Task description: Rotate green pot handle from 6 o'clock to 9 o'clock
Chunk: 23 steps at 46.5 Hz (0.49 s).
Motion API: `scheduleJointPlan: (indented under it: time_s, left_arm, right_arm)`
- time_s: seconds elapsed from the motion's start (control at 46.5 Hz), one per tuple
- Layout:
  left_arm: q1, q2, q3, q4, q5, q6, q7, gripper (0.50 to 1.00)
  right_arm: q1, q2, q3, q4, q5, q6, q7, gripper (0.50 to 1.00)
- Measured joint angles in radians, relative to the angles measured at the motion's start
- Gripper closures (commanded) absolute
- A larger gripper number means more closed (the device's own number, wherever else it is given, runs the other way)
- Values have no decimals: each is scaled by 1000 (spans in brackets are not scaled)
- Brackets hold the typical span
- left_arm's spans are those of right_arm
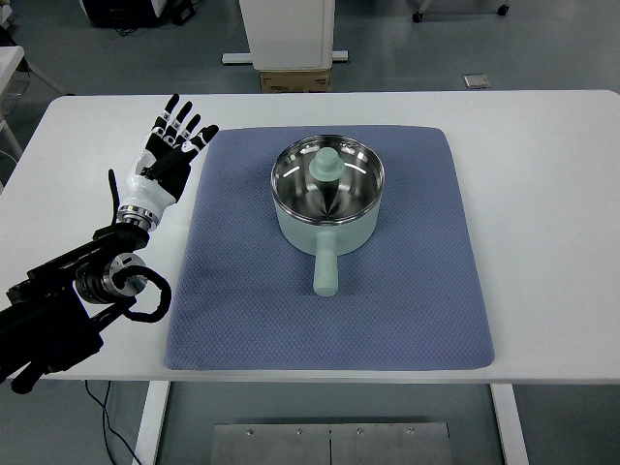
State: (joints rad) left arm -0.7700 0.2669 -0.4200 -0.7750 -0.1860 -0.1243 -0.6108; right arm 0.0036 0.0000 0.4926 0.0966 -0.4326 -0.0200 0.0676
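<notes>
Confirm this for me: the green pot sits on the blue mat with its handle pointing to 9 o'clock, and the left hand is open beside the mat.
Not quite. In the top view the handle of the green pot points to 6 o'clock, toward the robot, not 9 o'clock. The rest holds: the pot sits on the blue mat, and the left hand is open beside it, fingers spread.

Black-and-white fingered left hand point(172, 145), black cabled arm point(68, 305)

top view | steep downward look from robot's side | table point(542, 194) fills frame
</notes>
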Motion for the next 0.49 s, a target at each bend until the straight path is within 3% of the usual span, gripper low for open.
scheduleJointPlan:
  time_s: [0.494]
  left_arm:
    - [1,5,0,-1,-2,0,0,500]
  right_arm:
    - [0,0,1,0,0,0,-1,500]
